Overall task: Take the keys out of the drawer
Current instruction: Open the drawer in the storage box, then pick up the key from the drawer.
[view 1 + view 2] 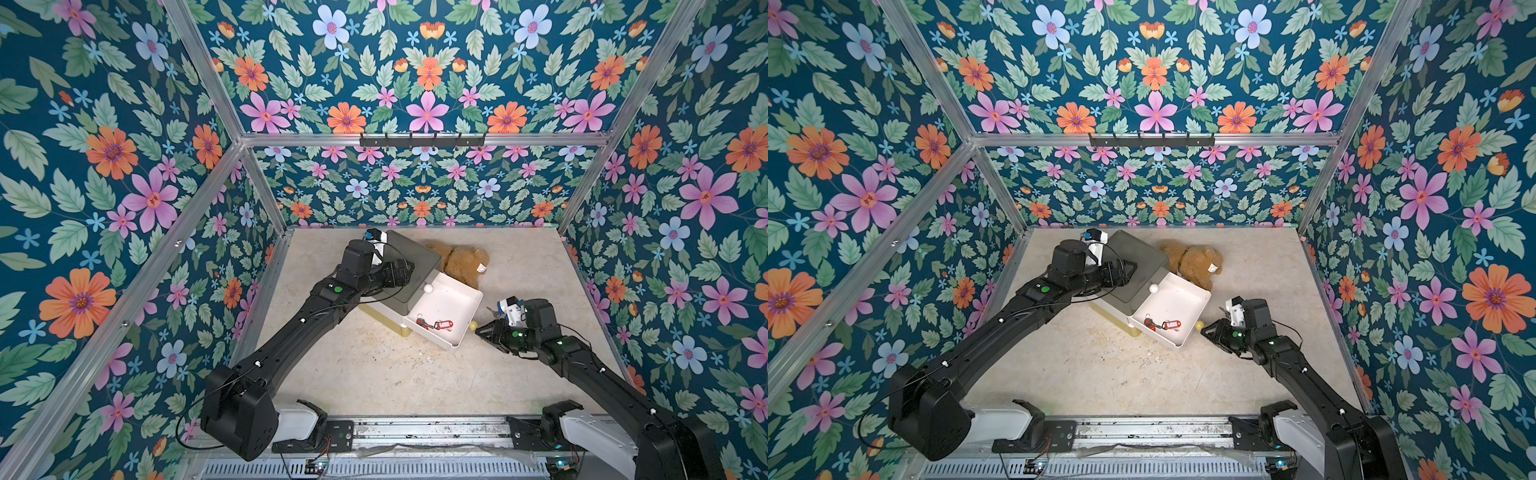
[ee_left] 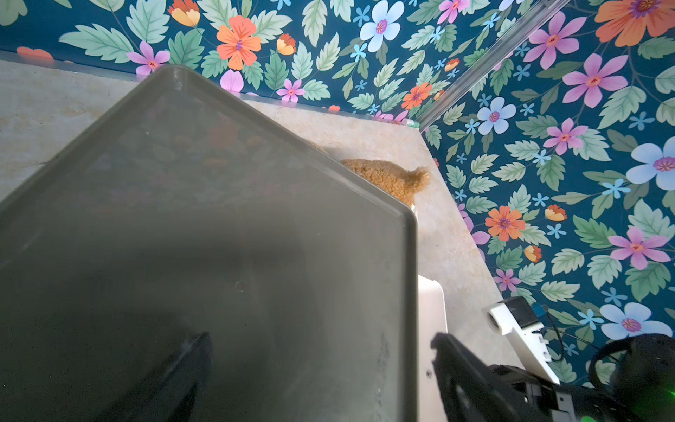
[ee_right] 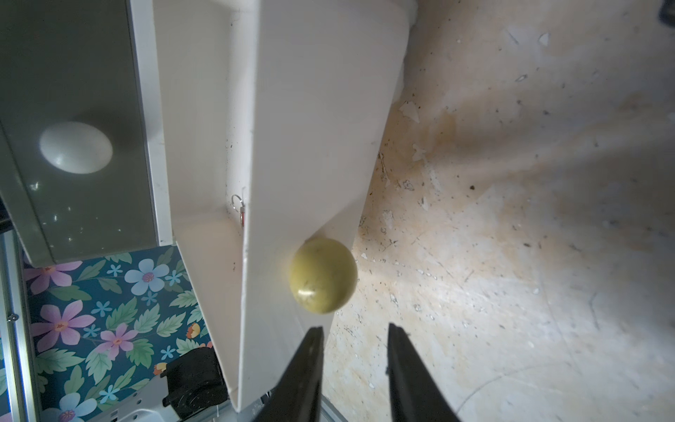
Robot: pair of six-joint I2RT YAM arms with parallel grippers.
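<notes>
Beside the yellow knob (image 3: 323, 276) of the open drawer (image 1: 451, 299), the right gripper (image 3: 356, 330) holds its fingers (image 3: 310, 352) apart and empty; next comes reaching in for seemingly red-tagged keys (image 1: 436, 324).

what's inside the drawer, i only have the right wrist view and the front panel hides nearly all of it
Observer: In both top views, two keys lie in the open white drawer, along the side wall nearest the robot's base. One has a bright red tag, and the one beside it looks darker red.
Operator: where's the left arm
Observer: The left gripper is over the cabinet's grey top, jaws apart, holding nothing.
Operator: anything past the drawer i should know about
Observer: A brown teddy bear lies beyond it, close to the drawer's far corner.
</notes>
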